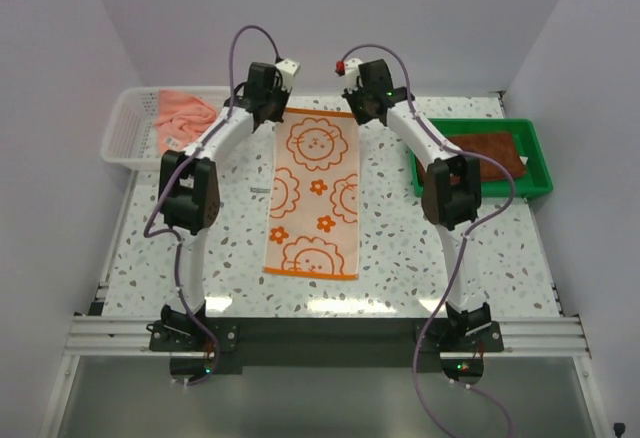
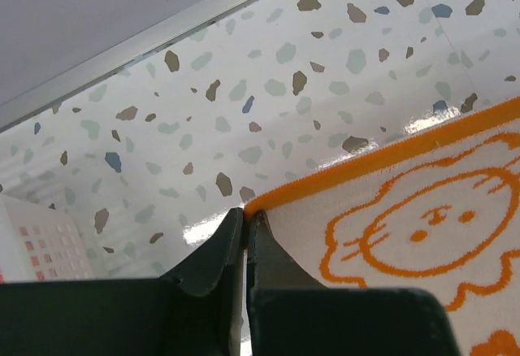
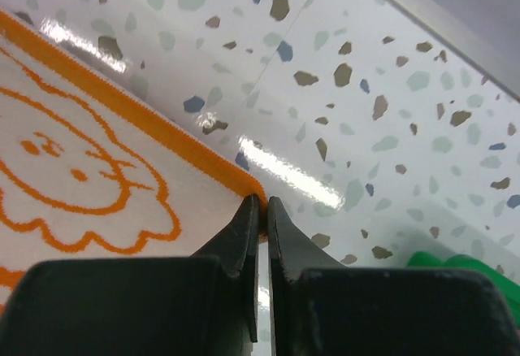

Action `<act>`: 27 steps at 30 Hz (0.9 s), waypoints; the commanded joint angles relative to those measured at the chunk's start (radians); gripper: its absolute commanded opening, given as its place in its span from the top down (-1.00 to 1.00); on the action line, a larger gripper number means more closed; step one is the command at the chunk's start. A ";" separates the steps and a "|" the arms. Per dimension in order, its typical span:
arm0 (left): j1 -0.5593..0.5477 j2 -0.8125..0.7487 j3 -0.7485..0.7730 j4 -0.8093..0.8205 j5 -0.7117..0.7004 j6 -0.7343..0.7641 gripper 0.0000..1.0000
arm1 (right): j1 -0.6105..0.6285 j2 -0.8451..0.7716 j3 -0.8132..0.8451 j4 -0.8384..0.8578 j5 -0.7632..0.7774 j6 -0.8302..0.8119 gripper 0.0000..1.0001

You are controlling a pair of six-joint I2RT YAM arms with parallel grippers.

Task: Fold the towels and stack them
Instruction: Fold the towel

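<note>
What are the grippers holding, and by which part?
The white cloth towel with orange flowers and orange border, by its two far corners: the left gripper is shut on the far left corner, the right gripper on the far right.

White arms (image 1: 225, 136), perhaps purple cables (image 1: 233, 63).

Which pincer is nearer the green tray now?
Right. The right pincer is shut on the far right corner of the orange flower towel, the green tray off to its right. The left pincer grips the far left corner, across the towel, nearer the white basket.
</note>
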 commanded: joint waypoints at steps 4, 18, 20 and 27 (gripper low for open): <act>0.021 -0.143 -0.104 0.133 -0.058 0.000 1.00 | -0.016 -0.121 -0.019 0.021 0.052 -0.016 1.00; 0.009 -0.582 -0.618 0.018 0.043 -0.136 1.00 | 0.076 -0.494 -0.519 -0.129 -0.005 0.041 1.00; 0.002 -0.634 -0.655 -0.049 0.046 -0.172 1.00 | 0.112 -0.546 -0.573 -0.149 0.005 0.084 1.00; -0.008 -0.775 -0.877 -0.173 0.083 -0.317 1.00 | 0.199 -0.672 -0.806 -0.221 0.082 0.214 1.00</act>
